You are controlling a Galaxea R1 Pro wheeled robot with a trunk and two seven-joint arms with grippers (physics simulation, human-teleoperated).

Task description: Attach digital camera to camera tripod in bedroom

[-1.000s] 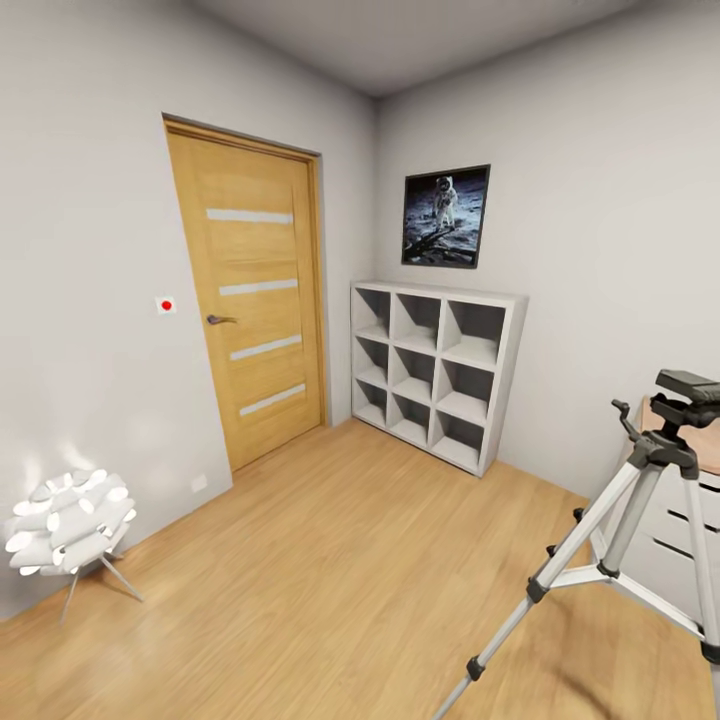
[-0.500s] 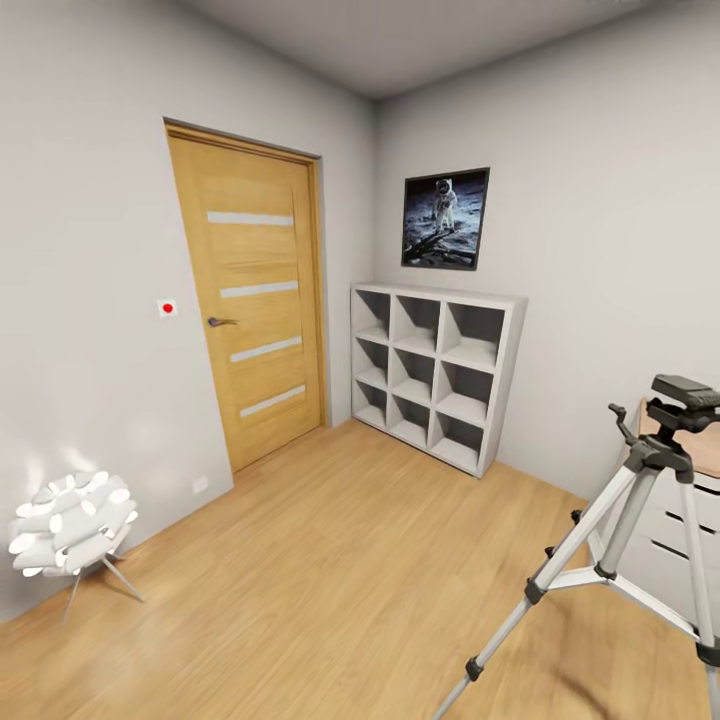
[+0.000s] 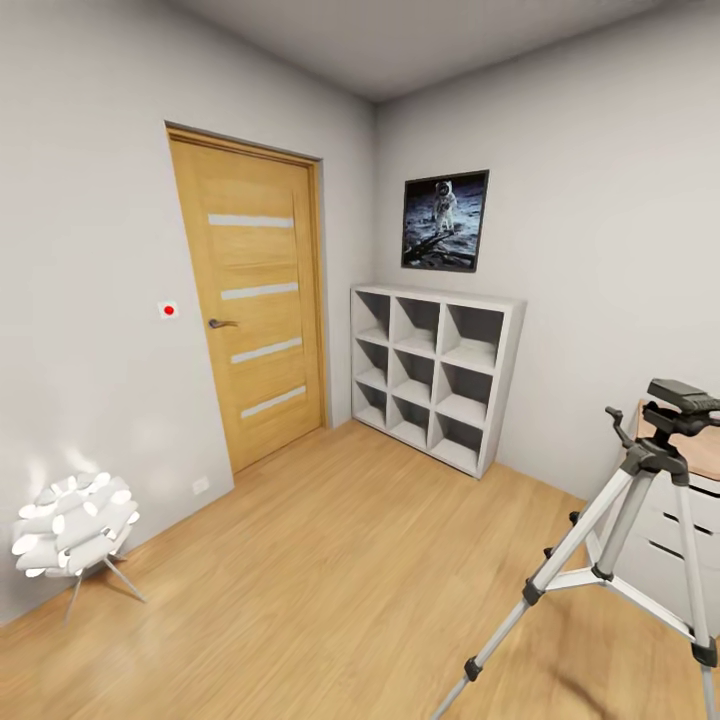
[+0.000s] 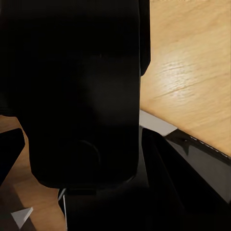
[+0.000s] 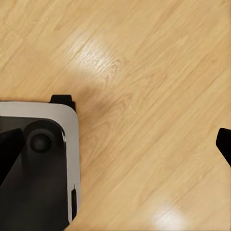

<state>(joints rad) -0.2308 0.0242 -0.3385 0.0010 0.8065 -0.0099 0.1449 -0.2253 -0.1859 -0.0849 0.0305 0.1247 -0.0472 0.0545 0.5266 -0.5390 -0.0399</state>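
Note:
The camera tripod stands on the light wood floor at the right of the head view, silver legs spread. Its dark head plate is bare and the pan handle points left. In the left wrist view a black boxy body, the digital camera, sits right against the lens between the fingers of my left gripper, which is shut on it. My right gripper hangs open over bare floor, with one fingertip at the picture's edge.
An oak door is in the left wall, with a white nine-cube shelf and an astronaut poster beyond it. A white lamp sits on the floor at the left. A wood-topped desk stands behind the tripod. My base shows below the right wrist.
The whole head view has drifted slightly, so the tripod's head sits a little lower and further left in the picture. Nothing in the room has moved.

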